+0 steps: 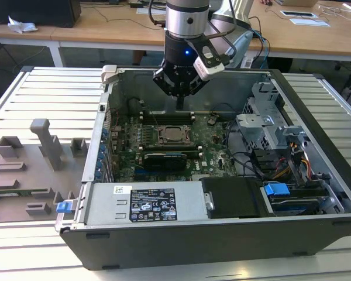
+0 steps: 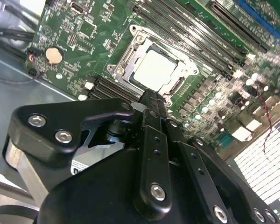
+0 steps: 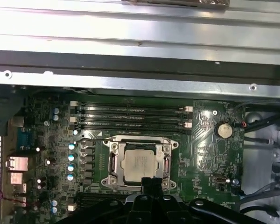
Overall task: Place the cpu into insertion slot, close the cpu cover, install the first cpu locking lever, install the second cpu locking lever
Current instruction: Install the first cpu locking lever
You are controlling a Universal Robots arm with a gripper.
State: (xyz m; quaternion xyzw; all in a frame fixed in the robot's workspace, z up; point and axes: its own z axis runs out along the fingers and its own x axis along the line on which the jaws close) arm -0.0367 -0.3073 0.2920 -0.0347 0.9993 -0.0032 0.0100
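The cpu (image 3: 139, 164) is a silver-grey square lying flat in the insertion slot (image 3: 168, 144) on the green motherboard, also seen as the cpu (image 2: 155, 70) and the cpu (image 1: 172, 134). The cpu cover (image 3: 113, 161), a silvery frame, lies down around the chip's edges; the cpu cover (image 2: 130, 51) looks flat as well. My gripper (image 1: 180, 104) hangs above the board just behind the socket, near the memory slots. Its black fingers are pressed together with nothing between them. In both wrist views the gripper (image 2: 151, 99) (image 3: 151, 183) has its tip at the socket's edge. How the locking levers stand is unclear.
Long black memory slots (image 3: 130, 116) run beside the socket. A black expansion card (image 1: 164, 159) sits in front of it. Case walls (image 1: 114, 76) surround the board, with a drive cage and cables (image 1: 263, 140) on the exterior view's right and the power supply (image 1: 146, 205) in front.
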